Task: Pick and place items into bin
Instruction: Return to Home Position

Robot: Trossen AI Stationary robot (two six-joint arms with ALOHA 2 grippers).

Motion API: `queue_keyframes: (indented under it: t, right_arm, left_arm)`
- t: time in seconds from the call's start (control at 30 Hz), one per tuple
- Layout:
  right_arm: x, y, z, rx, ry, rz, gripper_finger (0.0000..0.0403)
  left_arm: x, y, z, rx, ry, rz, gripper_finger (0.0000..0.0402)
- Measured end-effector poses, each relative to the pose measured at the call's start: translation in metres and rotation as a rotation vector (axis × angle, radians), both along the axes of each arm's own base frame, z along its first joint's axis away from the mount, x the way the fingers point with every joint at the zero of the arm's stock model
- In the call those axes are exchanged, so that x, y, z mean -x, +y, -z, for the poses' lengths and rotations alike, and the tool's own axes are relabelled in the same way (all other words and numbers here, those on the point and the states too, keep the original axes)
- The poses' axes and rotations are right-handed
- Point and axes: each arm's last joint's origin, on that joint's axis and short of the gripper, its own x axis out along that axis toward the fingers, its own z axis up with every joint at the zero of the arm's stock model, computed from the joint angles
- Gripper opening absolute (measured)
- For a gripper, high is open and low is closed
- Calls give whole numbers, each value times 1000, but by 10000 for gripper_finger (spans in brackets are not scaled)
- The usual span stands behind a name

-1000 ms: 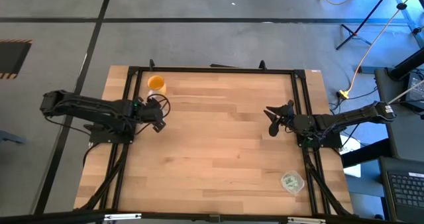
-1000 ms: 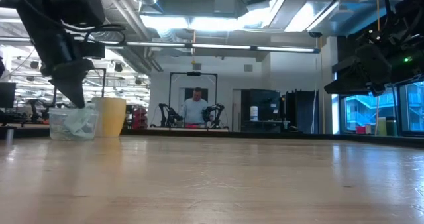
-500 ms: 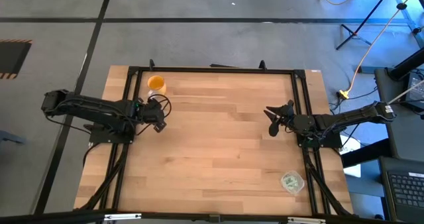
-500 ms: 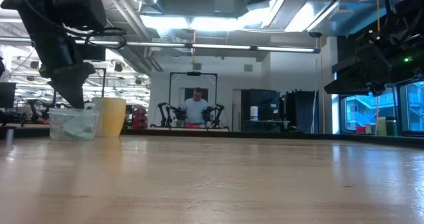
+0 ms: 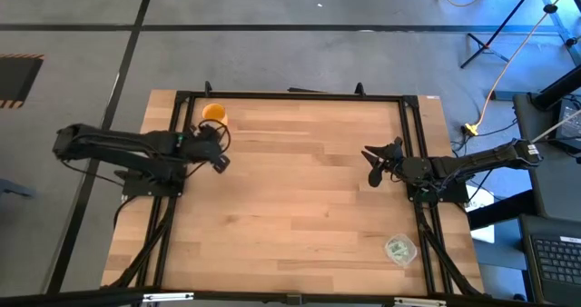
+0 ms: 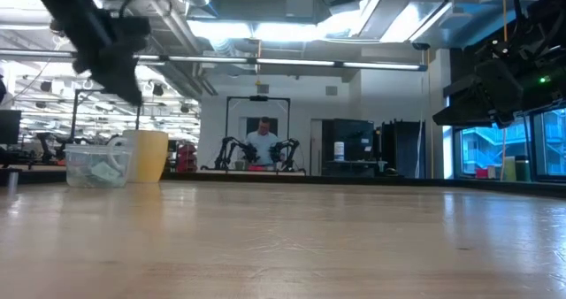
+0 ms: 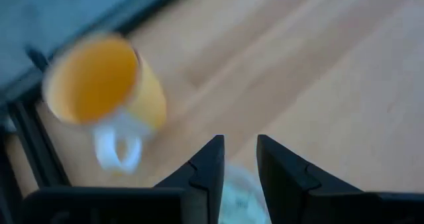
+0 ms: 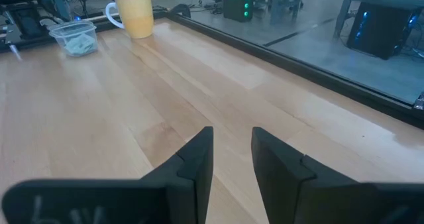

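A small clear bin point(image 6: 97, 166) stands on the table beside the orange cup point(image 6: 149, 155), near the far left corner. Light green packets point(image 8: 79, 45) lie inside it. My left gripper point(image 6: 133, 91) hangs above the bin, holding nothing, its fingers a narrow gap apart in the left wrist view point(image 7: 240, 151). In the high view my left gripper point(image 5: 221, 162) covers the bin. My right gripper point(image 5: 374, 175) waits over the table's right side, also narrowly open point(image 8: 232, 144) and holding nothing.
A second clear container point(image 5: 399, 249) with green packets sits near the table's near right corner. A black frame point(image 5: 290, 95) runs along the far edge and both sides. Bare wood lies between the two arms. A person stands far off in the room behind.
My left gripper has risen from just above the clear bin to well above it, its fingers now slanting. The bin and the cup have stayed in place.
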Motion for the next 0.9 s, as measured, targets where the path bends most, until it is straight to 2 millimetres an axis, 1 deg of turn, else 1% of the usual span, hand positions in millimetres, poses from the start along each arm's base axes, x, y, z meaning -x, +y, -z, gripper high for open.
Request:
queue_keyframes:
  t: [0.07,0.13,0.3,0.4,0.6,0.77,0.9]
  right_arm:
    - [0,0,0,6,4,-2,106]
    - [0,0,-1,-42,-42,12,106]
    - [-1,1,-12,-66,-93,-13,106]
    - [1,1,-18,-51,-119,-20,106]
    - [7,0,-22,-36,-143,-25,106]
    - [13,-1,-30,-9,-212,-33,106]
    - [19,-3,-32,-11,-248,-33,106]
  left_arm:
    - [3,0,-7,-59,-57,7,82]
    - [7,0,-12,-80,-122,26,79]
    - [22,-4,-11,-96,-272,120,73]
    - [32,-5,-8,-108,-376,178,73]
    - [49,-6,3,-125,-558,281,74]
    - [62,-6,14,-141,-653,284,70]
    - [67,-7,23,-138,-703,319,67]
